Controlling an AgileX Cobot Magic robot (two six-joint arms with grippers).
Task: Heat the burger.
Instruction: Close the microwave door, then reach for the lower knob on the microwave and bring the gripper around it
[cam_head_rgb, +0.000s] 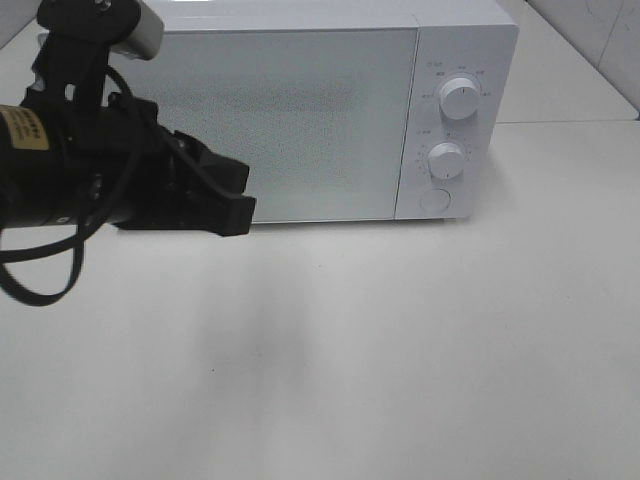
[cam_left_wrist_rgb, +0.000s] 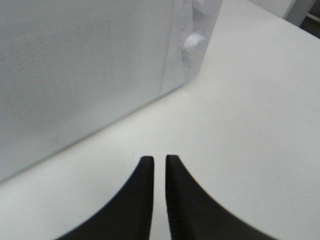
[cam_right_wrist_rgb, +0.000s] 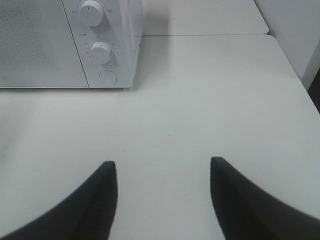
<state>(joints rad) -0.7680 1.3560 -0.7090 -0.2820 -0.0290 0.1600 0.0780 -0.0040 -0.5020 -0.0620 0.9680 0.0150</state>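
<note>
White microwave (cam_head_rgb: 300, 110) at back of white table (cam_head_rgb: 400, 350), door closed, two knobs (cam_head_rgb: 459, 98) on right-hand panel. Burger not visible in any view; location cannot be told. Left gripper (cam_left_wrist_rgb: 156, 159) low before microwave door, jaws nearly together with thin gap, nothing between them. Right gripper (cam_right_wrist_rgb: 162, 167) above bare table (microwave well ahead), jaws wide apart, holding nothing.

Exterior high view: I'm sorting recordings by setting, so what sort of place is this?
Probably a staged kitchen-style test bench, not a real kitchen: a white microwave with two dials, door closed, stands alone on a plain white table, with a robot arm's left gripper beside it.
</note>
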